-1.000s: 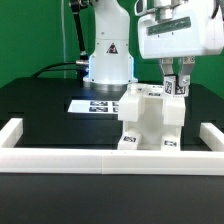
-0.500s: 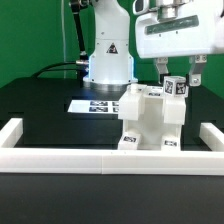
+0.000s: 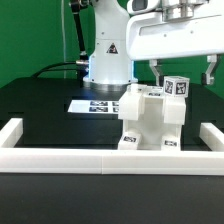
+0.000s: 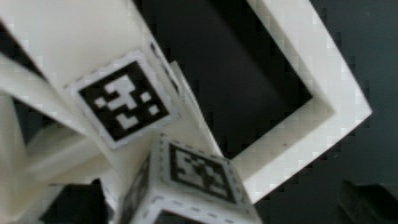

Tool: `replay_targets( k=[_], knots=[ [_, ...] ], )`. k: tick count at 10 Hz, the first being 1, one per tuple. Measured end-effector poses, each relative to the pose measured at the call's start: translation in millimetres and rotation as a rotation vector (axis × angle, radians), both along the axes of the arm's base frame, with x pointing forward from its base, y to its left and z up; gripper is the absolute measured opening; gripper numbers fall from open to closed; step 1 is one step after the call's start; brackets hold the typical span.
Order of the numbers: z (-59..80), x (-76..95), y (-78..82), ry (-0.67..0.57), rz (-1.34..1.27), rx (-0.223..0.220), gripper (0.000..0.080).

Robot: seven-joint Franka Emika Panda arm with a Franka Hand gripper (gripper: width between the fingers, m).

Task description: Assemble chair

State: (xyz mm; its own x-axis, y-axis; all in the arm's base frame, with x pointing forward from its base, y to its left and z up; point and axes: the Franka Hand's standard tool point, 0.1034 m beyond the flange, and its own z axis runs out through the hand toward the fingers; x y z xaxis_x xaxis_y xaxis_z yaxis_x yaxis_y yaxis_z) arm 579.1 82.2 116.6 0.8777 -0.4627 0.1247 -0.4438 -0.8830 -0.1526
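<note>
Two-finger gripper [image 3: 181, 70] hangs spread wide over matte white blocky plastic chair [image 3: 148, 122]; risk: sideways swing could clip tagged white post [image 3: 177, 90] and unseat it.

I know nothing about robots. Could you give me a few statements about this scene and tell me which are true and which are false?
1. The gripper is open and holds nothing. True.
2. The chair stands outside the white border frame. False: it stands inside the frame, on the black table.
3. The marker board lies flat on the table, on the exterior view's left of the chair. True.
4. The chair's parts are plain, without markings. False: they carry black-and-white square tags.
</note>
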Motion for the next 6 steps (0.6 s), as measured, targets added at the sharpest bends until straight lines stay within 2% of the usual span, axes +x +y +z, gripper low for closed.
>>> replay_targets(
  k=[4,6],
  knots=[
    [-0.9,-0.8,-3.9,-0.014,0.219,-0.048,0.0649],
    [-0.4,-0.3,-5.3,-0.025,0.419,-0.099,0.0649]
  ],
)
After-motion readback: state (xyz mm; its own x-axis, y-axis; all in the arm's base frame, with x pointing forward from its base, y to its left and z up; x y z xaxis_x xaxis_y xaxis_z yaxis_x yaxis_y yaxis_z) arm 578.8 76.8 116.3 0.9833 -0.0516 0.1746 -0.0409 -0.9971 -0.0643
